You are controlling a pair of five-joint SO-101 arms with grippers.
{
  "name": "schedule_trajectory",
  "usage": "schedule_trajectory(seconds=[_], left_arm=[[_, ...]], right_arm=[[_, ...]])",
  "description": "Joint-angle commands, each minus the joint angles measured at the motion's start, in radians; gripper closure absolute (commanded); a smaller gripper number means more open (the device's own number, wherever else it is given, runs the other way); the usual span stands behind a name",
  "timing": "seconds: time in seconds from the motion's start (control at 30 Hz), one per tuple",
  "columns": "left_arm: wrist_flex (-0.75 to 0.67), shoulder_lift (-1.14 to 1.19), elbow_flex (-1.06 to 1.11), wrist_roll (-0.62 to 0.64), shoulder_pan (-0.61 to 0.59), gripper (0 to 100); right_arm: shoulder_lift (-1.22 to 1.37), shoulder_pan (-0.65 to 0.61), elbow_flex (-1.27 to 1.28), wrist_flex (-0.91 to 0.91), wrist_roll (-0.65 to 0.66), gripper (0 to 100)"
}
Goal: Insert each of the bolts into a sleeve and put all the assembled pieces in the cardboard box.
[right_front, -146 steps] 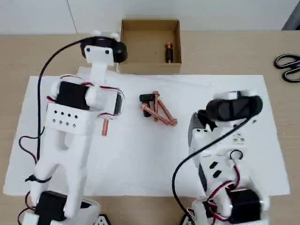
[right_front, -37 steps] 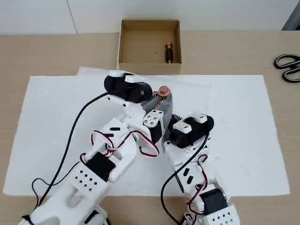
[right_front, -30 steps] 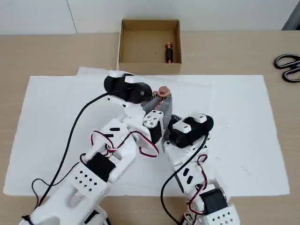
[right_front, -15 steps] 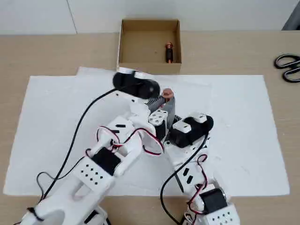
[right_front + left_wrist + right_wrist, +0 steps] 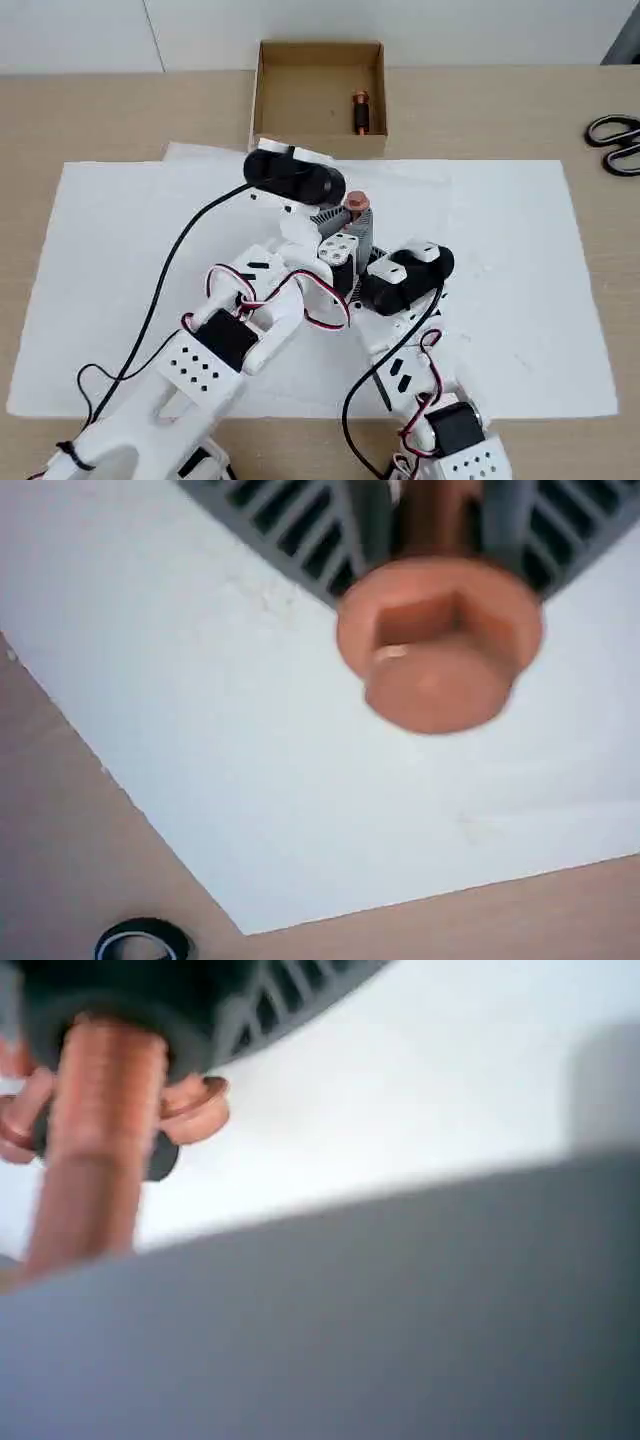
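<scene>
My left gripper (image 5: pixel 354 218) hangs over the middle of the white paper, shut on a copper bolt (image 5: pixel 357 203) with its head up. That flanged hex head (image 5: pixel 440 645) sits between the ribbed grey fingers (image 5: pixel 290 520). My right gripper (image 5: pixel 373 260) is right beside it, tucked under the left arm. In the right wrist view the bolt's threaded shaft (image 5: pixel 100 1140) comes down out of a dark sleeve-like shape (image 5: pixel 120 1010). Behind it on the paper lie more copper bolts (image 5: pixel 195 1110) and a black sleeve (image 5: pixel 160 1160). The cardboard box (image 5: pixel 265 95) at the back holds one assembled piece (image 5: pixel 361 111).
White paper (image 5: pixel 500 250) covers most of the wooden table. Scissors (image 5: pixel 615 140) lie at the far right edge. The two arms crowd the centre, with open paper to either side. A dark ring (image 5: pixel 140 942) lies on the wood in the left wrist view.
Both arms came together over the loose pile since the oldest frame. In the last second my left gripper shifted slightly right and toward the box with the bolt. The right arm stayed put.
</scene>
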Motion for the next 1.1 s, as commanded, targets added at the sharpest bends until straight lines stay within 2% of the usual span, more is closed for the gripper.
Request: schedule_trajectory(seconds=[0.0,0.13,0.33,0.63,0.87,1.07], left_arm=[[0.025,-0.003,-0.031,0.009,0.000,99],[0.025,-0.005,-0.031,0.009,0.000,98],[0.061,-0.005,-0.036,0.055,0.000,86],[0.110,-0.005,-0.064,0.063,0.000,85],[0.292,-0.005,-0.148,0.064,0.002,76],[0.416,-0.005,-0.205,0.058,-0.006,76]], right_arm=[[-0.021,-0.002,0.008,-0.019,0.008,99.5],[-0.021,-0.002,0.008,-0.019,0.008,99.5],[-0.021,-0.002,0.008,-0.019,0.008,99.5],[-0.021,-0.002,0.008,-0.019,0.008,99.5],[-0.021,-0.002,0.008,-0.019,0.008,99.5],[-0.021,-0.002,0.008,-0.019,0.008,99.5]])
